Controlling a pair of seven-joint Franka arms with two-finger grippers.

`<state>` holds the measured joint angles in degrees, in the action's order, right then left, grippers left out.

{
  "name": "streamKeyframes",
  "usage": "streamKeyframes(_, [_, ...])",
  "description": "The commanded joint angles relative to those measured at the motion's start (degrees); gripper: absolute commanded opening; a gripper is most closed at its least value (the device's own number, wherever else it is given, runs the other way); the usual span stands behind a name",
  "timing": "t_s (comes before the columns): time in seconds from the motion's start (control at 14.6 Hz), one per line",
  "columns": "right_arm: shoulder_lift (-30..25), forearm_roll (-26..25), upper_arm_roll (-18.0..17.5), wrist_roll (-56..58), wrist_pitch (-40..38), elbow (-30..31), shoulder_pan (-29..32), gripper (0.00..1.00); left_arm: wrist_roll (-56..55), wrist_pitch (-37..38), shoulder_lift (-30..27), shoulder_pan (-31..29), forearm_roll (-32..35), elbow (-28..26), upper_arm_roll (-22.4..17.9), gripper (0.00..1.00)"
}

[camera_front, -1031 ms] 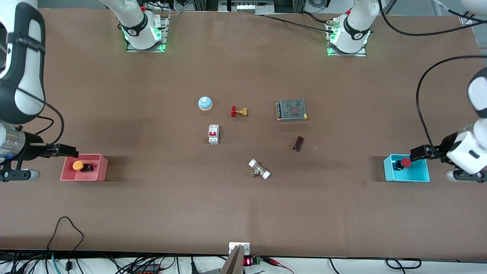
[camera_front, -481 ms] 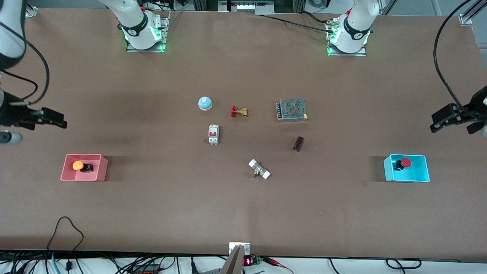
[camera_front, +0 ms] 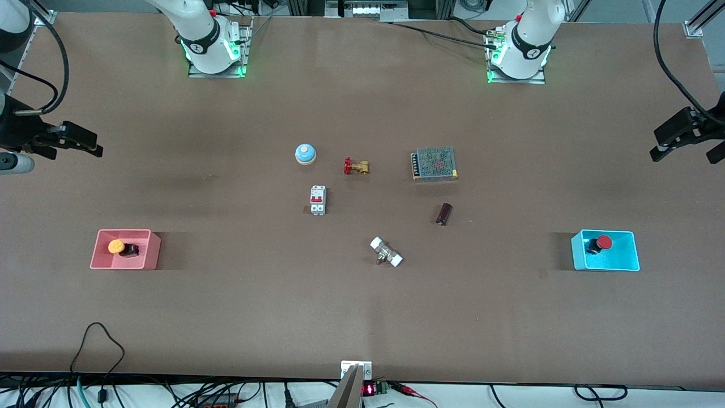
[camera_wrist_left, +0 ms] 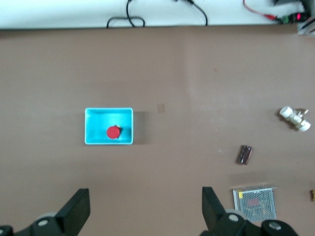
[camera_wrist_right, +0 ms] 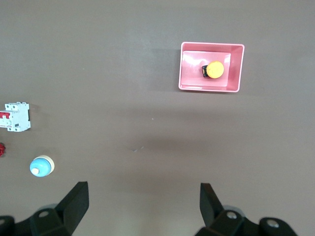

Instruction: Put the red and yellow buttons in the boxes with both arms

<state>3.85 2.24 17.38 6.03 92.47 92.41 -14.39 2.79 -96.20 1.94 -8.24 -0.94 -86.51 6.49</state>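
The yellow button (camera_front: pixel 116 246) lies in the pink box (camera_front: pixel 150 249), at the lower left of the front view. The red button (camera_front: pixel 604 242) lies in the cyan box (camera_front: pixel 623 255), lower right. Both arms have lifted up and away. The left gripper (camera_front: pixel 682 139) and right gripper (camera_front: pixel 79 143) are spread wide and hold nothing. The job looks done.

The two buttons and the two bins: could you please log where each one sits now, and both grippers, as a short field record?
yellow button: in pink bin
red button: in cyan bin
left gripper: open, empty, over bare table at its end
right gripper: open, empty, over bare table at its end
task: both buttons placed
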Motion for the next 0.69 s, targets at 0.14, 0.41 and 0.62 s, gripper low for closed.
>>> streamKeyframes(0.14, [-2.53, -1.62, -0.15, -2.86, -1.24, 1.99, -0.38, 1.0, 0.63, -2.24, -3.0, -0.64, -0.73, -7.7, 0.45, 1.0])
streamKeyframes(0.41, [-2.97, -1.62, -0.24, -3.31, -2.21, 1.99, -0.38, 1.0, 0.28, 1.01, -3.0, -0.72, -0.65, -6.92, 0.36, 1.0])
streamKeyframes(0.62, [-3.23, -1.62, -0.24, -3.31, -2.3, 1.99, -0.38, 1.0, -0.16, 2.33, -3.78, -0.64, -0.65, -7.18, 0.63, 1.0])
